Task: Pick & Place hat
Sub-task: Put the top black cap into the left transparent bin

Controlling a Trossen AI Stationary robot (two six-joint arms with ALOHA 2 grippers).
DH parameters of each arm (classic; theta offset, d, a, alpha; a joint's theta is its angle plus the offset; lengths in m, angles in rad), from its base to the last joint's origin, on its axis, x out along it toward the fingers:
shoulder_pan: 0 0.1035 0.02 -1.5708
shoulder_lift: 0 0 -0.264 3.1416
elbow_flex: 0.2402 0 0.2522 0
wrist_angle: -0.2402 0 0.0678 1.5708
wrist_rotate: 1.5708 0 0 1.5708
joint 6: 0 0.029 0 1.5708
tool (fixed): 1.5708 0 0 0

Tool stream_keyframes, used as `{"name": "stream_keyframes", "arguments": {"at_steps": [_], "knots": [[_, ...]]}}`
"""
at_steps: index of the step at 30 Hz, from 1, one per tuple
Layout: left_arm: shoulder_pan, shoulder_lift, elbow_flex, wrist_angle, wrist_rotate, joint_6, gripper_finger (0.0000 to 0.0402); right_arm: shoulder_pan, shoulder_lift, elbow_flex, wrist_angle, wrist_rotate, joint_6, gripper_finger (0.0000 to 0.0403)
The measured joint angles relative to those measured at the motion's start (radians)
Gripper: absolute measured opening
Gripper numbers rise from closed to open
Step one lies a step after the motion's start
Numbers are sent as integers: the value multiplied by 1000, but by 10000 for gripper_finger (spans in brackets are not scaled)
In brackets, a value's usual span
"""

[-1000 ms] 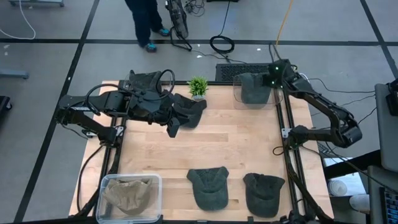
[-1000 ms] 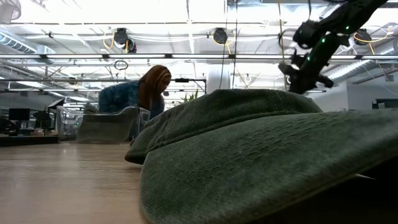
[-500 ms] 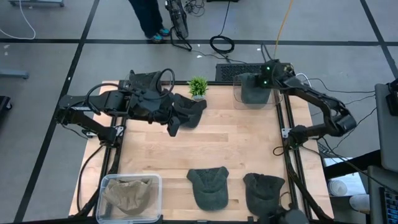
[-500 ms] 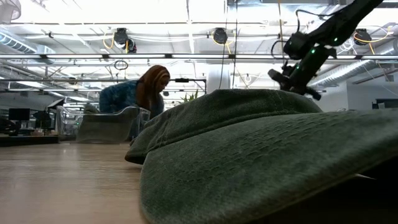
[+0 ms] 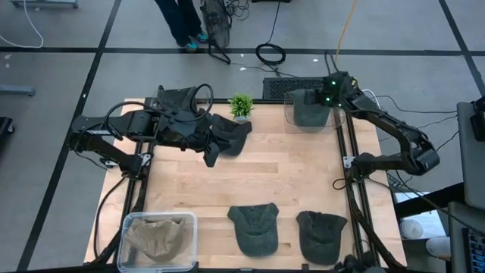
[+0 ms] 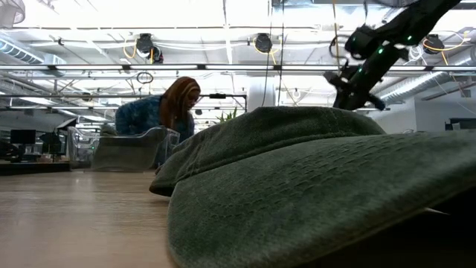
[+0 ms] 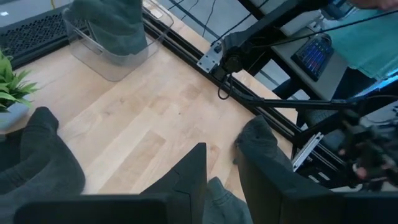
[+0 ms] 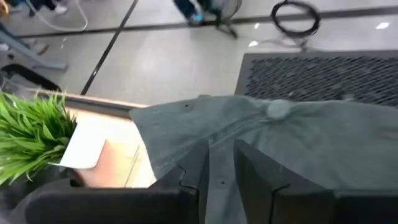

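The hat [image 5: 309,108] is dark grey-green, soft and creased, with a crown button; it sits in a clear bin [image 5: 289,120] at the table's [image 5: 280,174] far right corner. The right gripper [image 5: 327,97] hovers over it, fingers narrow; whether they pinch the cloth is unclear. The left gripper [image 5: 216,145] is raised beside another hat [image 5: 231,134] near a plant [image 5: 242,105], fingers narrow. The table is pale wood on grey floor. Two more hats [image 5: 254,227] lie at the near edge.

Matt green cloth hats [image 5: 253,227] on a smooth pale wooden table [image 5: 280,174].
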Motion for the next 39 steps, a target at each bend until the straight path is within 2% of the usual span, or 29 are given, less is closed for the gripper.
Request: {"name": "stream_keyframes", "arguments": {"at_steps": [4,7,10,16,20,23,32,39], "knots": [[25,16,1,-10,-33,5,97,15,-103,0,-90,-6,42,63],[61,42,2,-14,-35,21,97,63,-179,0,-144,-79,37,63],[100,72,-1,-26,36,72,97,126,-244,0,-190,-190,6,63],[160,126,1,18,215,158,97,256,-348,1,-342,-347,14,63],[163,135,-1,31,282,186,97,361,-394,1,-460,-487,31,63],[156,136,1,30,302,200,97,475,-421,1,-508,-547,74,63],[145,136,0,30,341,184,97,909,-425,1,-592,-544,156,64],[141,136,0,59,345,172,97,1214,-380,1,-641,-472,217,64]]}}
